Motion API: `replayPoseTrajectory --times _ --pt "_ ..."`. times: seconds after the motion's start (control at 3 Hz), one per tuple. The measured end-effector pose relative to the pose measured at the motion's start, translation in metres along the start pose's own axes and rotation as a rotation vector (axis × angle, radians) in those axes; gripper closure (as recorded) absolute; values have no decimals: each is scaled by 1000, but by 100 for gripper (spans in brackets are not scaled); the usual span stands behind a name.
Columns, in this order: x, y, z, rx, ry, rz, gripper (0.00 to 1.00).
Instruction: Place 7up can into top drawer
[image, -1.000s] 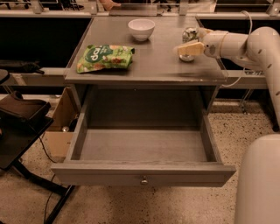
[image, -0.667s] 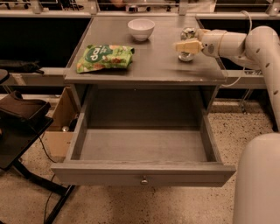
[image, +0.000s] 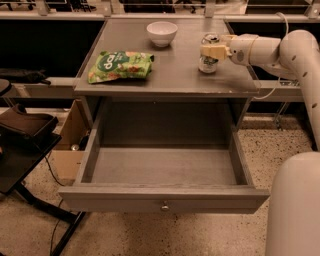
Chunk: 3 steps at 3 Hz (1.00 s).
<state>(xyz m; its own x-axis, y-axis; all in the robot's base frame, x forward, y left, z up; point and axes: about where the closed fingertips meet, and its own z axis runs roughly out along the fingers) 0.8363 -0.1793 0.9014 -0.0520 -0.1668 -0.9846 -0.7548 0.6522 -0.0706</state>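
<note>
Change: over the last second the gripper (image: 214, 50) has shifted a little at the same height on the can (image: 208, 64). More of the can's printed body now shows below it, and the silver top shows behind it.
Can: it stands upright on the cabinet top (image: 175, 70), above and behind the drawer's right rear corner. From this view it looks set down and not lifted.
Gripper: it sits across the upper part of the can, reaching in from the right, above and behind the drawer's right side.
Grip: you cannot tell from here whether it is closed on the can or only resting against it.
Drawer (image: 165, 195): pulled fully out toward you, with nothing lying inside it.
Other things: the snack bag (image: 121, 65) lies above the drawer's left rear corner. The bowl (image: 162, 33) sits farther back, above the drawer's middle. Both are well apart from the can.
Meaning: this reads as the grasp step, and nothing has been carried yet. Once the hold is sure, you need a lift, a move forward past the cabinet top's front edge, then a descent into the drawer.
Risk: a hold this high on the can could let it tip.
</note>
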Motion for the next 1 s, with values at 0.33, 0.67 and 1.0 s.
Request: replayPoseTrajectory --times 0.33,0.67,1.0 --pt "-3 0 6 -6 29 -7 92" --pt "-27 20 -6 -62 41 -47 100" --pt "-55 45 -45 -94 44 -96 100"
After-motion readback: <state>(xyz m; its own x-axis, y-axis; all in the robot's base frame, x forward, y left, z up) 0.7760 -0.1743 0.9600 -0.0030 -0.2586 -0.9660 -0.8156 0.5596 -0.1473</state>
